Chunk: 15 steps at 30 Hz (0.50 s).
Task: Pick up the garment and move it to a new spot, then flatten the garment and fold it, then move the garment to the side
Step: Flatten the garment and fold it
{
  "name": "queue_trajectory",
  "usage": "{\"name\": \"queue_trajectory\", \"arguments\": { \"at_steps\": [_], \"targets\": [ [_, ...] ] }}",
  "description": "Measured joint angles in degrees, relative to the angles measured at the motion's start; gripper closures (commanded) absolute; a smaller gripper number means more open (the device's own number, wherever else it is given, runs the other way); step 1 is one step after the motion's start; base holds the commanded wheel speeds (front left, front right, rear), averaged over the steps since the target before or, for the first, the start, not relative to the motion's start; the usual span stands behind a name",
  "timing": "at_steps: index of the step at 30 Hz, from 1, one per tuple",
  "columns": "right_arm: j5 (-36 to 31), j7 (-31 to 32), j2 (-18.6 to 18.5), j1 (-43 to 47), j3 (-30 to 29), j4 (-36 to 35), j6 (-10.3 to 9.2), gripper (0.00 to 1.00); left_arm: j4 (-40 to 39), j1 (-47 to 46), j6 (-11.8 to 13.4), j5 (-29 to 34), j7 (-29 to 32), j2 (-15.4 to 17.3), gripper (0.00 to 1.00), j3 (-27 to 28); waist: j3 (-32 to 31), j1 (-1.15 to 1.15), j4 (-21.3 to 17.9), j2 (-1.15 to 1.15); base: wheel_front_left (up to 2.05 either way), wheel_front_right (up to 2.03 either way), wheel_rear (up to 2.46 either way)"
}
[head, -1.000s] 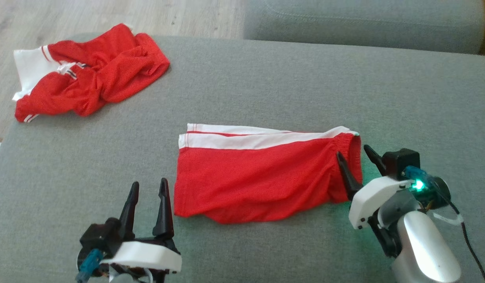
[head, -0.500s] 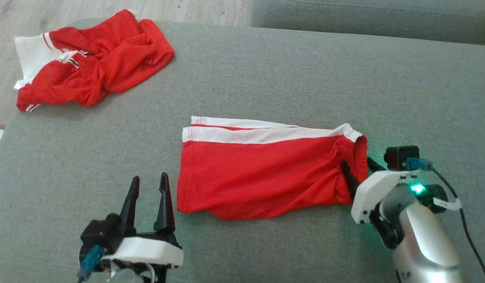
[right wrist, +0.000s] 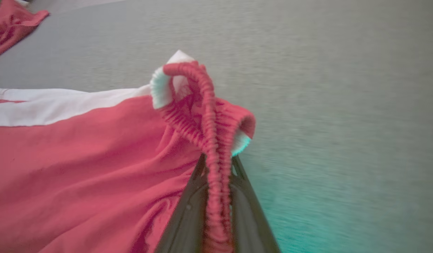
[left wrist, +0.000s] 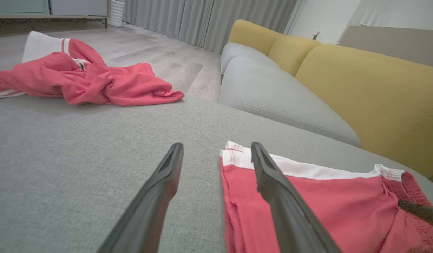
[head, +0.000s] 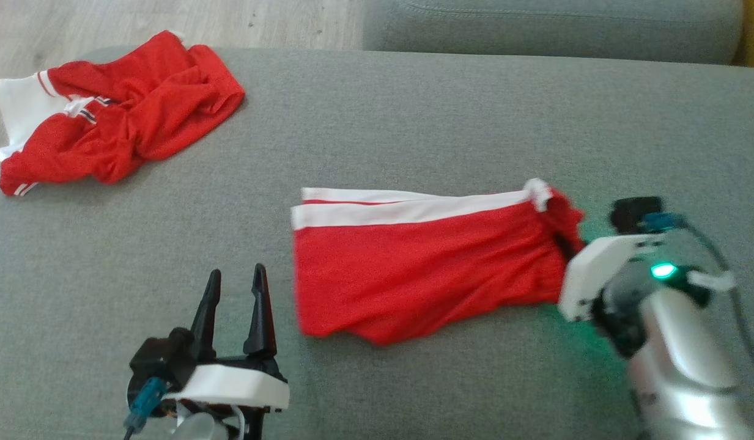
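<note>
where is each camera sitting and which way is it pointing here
Head view: up on the head, looking forward and down at the grey cushion; folded red shorts in the middle, crumpled red garment far left; left gripper and right gripper show.
Left wrist view: low over the cushion, facing a yellow sofa; its own open fingers show.
Right wrist view: close on the shorts' waistband, pinched between its own fingers.
Shared: all three show both red garments.
</note>
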Motion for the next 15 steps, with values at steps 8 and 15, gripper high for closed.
{"name": "queue_trajectory", "arguments": {
  "at_steps": [8,15],
  "targets": [
    [-0.01,5.21,-8.25,1.51,-6.42,-7.04,0.00,1.00,-0.75,-0.14,0.01,0.07,-0.36,-0.07,0.00,-0.67,0.03,0.00,-1.19,0.00,0.00,0.00,0.00],
    [2.92,7.24,-7.01,5.25,-7.66,-13.01,0.00,1.00,-0.89,-0.15,0.03,0.08,-0.34,-0.05,0.00,-1.36,0.33,0.00,-1.56,0.00,0.00,0.00,0.00]
  ]
}}
